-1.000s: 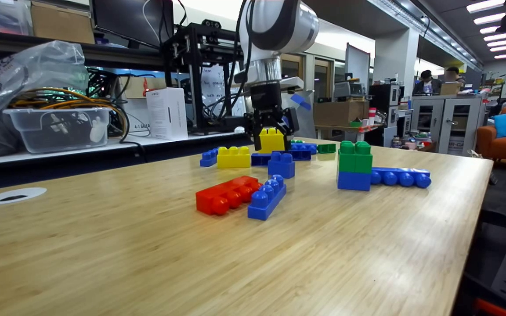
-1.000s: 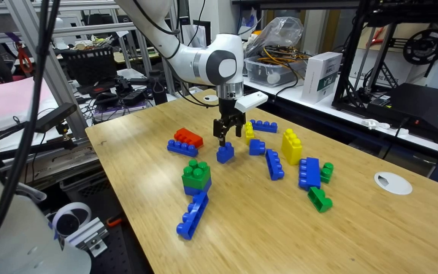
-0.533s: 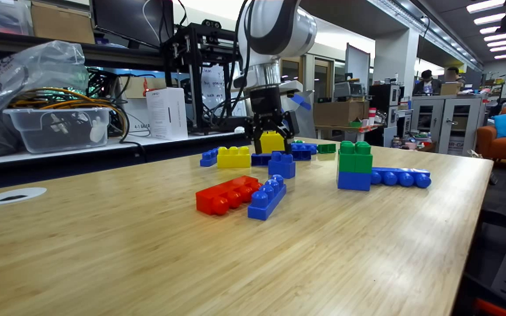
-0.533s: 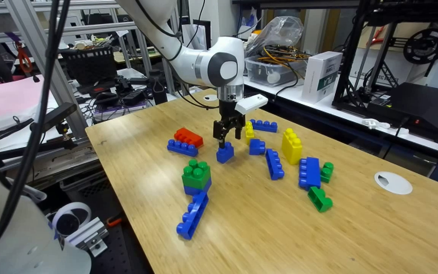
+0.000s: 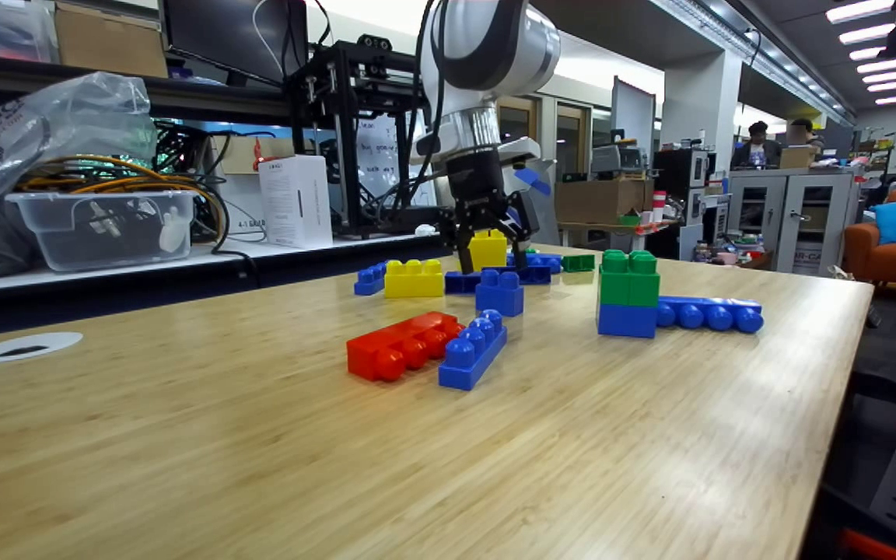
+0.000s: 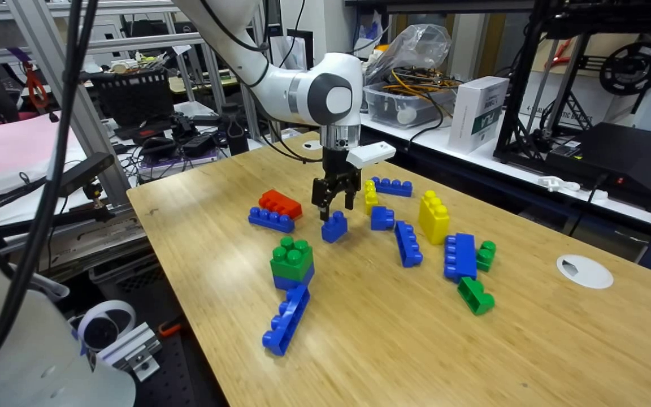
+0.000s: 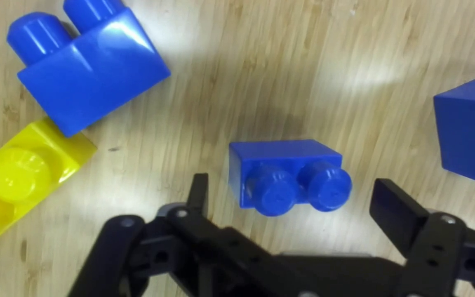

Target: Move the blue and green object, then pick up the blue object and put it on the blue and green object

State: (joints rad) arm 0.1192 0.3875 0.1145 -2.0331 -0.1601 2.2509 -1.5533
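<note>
The blue object, a small two-studded brick point(image 6: 334, 228), stands upright on the table, studs up; the wrist view shows this blue brick point(image 7: 258, 149) framed by my jaws. My gripper point(image 7: 292, 194) is open, a finger to either side of the brick with bare gaps between, and nothing is held. In an exterior view the gripper point(image 5: 493, 264) hangs tilted just above and behind the brick point(image 5: 499, 297). The blue and green object point(image 6: 293, 264), a green brick on a blue base, stands upright nearer the robot base; its edge point(image 7: 462, 134) shows at the wrist view's right.
A long blue strip point(image 6: 287, 321) lies against or close beside the tower. Near the blue object are a sideways small blue brick point(image 6: 382, 219), a yellow brick point(image 6: 370, 198) and a red brick point(image 6: 280, 204) with a blue strip point(image 6: 270, 220). A tall yellow brick point(image 6: 433, 218) stands farther off.
The gripper has first dipped slightly, then shifted a little toward the tower's side in an exterior view, and tilted. It stays open. The bricks have not moved.
</note>
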